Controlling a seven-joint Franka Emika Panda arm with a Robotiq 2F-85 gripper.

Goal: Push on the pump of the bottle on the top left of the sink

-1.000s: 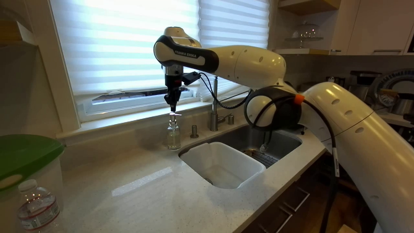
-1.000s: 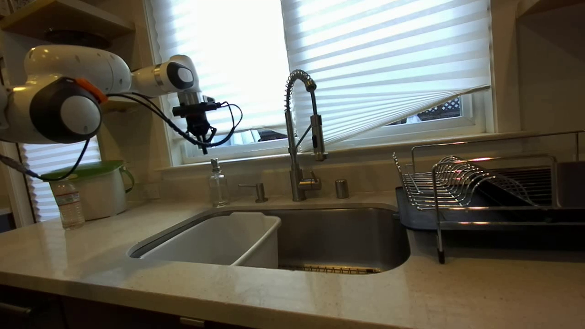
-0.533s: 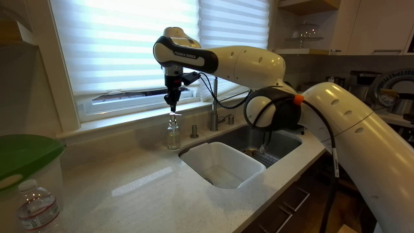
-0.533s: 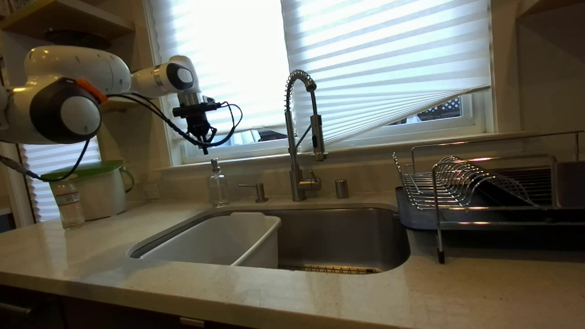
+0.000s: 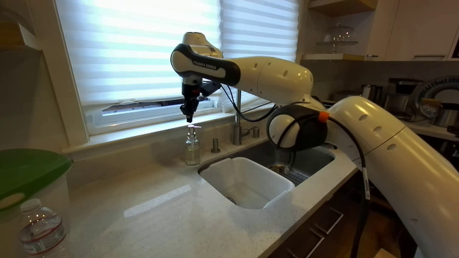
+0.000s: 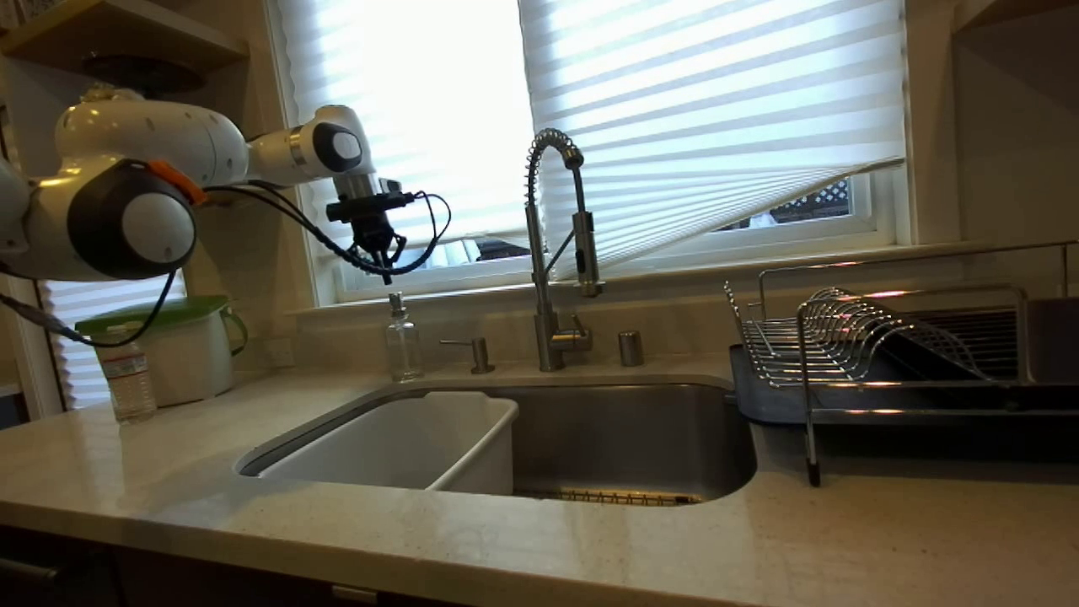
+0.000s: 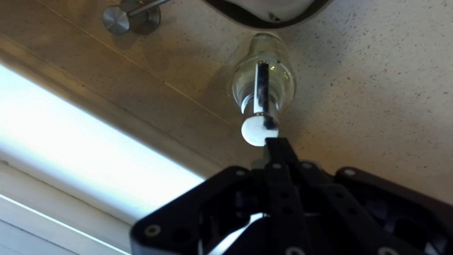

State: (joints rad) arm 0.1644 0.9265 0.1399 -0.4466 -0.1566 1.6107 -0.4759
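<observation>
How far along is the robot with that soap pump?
Done: the gripper is shut, just above the pump. In hand: alignment, apparently; its tip overlaps only the pump's edge in the wrist view. Remaining: likely the press, unless already made; both exterior views show gripper and pump apart.

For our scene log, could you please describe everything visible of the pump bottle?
The bottle is slim and clear, glass or plastic, with what looks like pale liquid inside. Its shiny, metallic-looking pump has a short nozzle facing the nearby sink. The bottle stands upright on the counter; the shut jaws hang above, a gap showing in both exterior views.
</observation>
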